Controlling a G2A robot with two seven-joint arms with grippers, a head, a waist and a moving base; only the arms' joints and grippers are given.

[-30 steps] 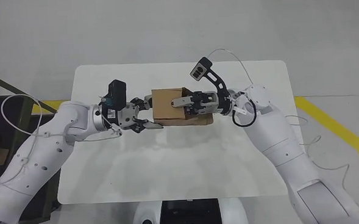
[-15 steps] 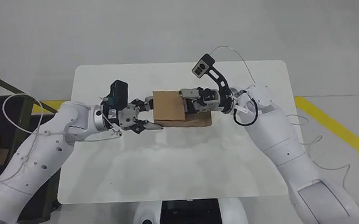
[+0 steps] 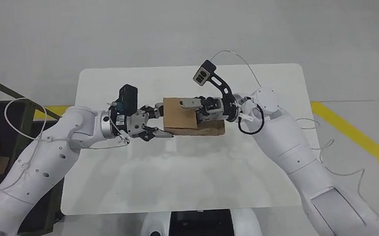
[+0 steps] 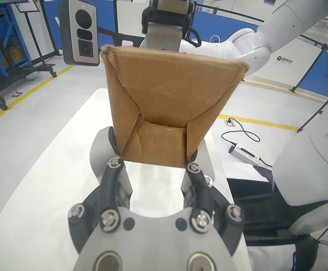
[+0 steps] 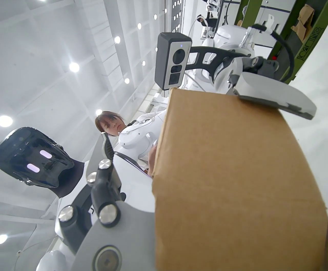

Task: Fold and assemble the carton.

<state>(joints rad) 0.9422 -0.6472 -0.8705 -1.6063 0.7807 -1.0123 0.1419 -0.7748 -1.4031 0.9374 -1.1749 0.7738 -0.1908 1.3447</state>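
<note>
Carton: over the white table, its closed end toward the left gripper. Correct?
Not closed. The carton end toward the left gripper is open; the left wrist view looks straight into its hollow inside. It is over the white table.

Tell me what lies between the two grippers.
The brown cardboard carton lies between the left gripper and the right gripper; the top view shows it.

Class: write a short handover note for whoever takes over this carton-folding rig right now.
Left gripper: shut on the nearest end of the carton.
Right gripper: at the opposite end, on the carton's top; grip unclear.
Carton: box-shaped, lying between both arms over the table.
Done: carton opened into a box shape.
Left: probably folding and tucking the end flaps; their state is hard to judge.
</note>
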